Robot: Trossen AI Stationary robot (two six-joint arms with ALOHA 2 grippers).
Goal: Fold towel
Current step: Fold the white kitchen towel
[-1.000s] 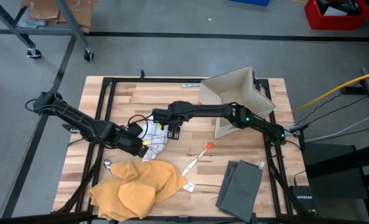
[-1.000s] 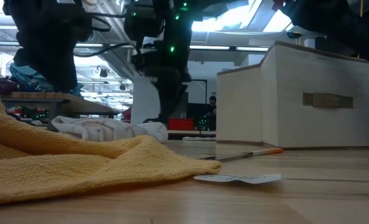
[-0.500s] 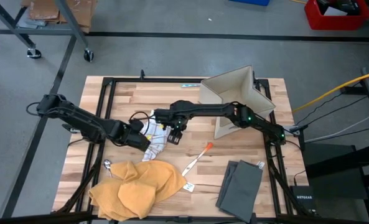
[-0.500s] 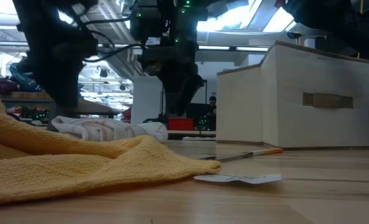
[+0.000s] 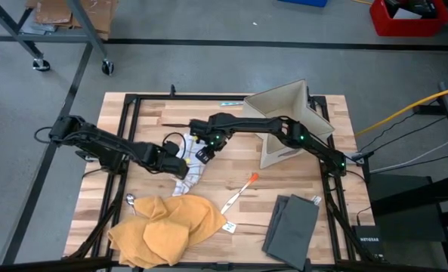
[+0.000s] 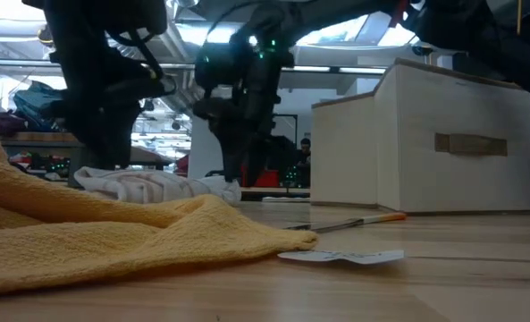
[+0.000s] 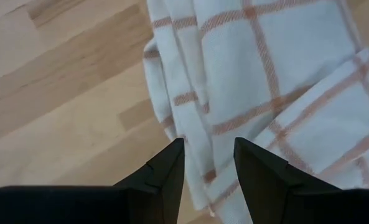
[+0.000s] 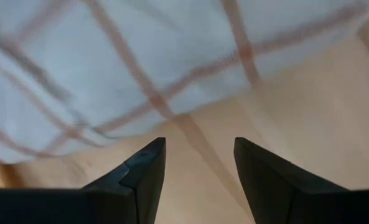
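A white towel with thin orange checks (image 5: 189,168) lies crumpled on the wooden table (image 5: 156,121) near its middle, and shows in the low view as a low white heap (image 6: 157,186). My left gripper (image 5: 174,162) stands open, pointing steeply down over the towel's left edge (image 7: 190,124); its fingertips (image 7: 208,149) straddle that edge. My right gripper (image 5: 204,152) is open too and points down at the towel's far right side. In its wrist view the fingertips (image 8: 200,146) are over bare wood just beside the towel's hem (image 8: 140,62). I see neither gripper touching the cloth.
A crumpled yellow towel (image 5: 163,227) lies at the near left, with a spoon (image 5: 131,200) beside it. An orange-tipped tool (image 5: 240,190) and a paper tag (image 5: 229,227) lie right of it. A folded grey cloth (image 5: 291,223) is at the near right, and a white box (image 5: 284,121) at the far right.
My left gripper has moved slightly toward the table's far side and sunk lower over the white towel's left edge. My right gripper has rolled about its own axis and come down beside the towel's far right side. The towel has stayed where it was.
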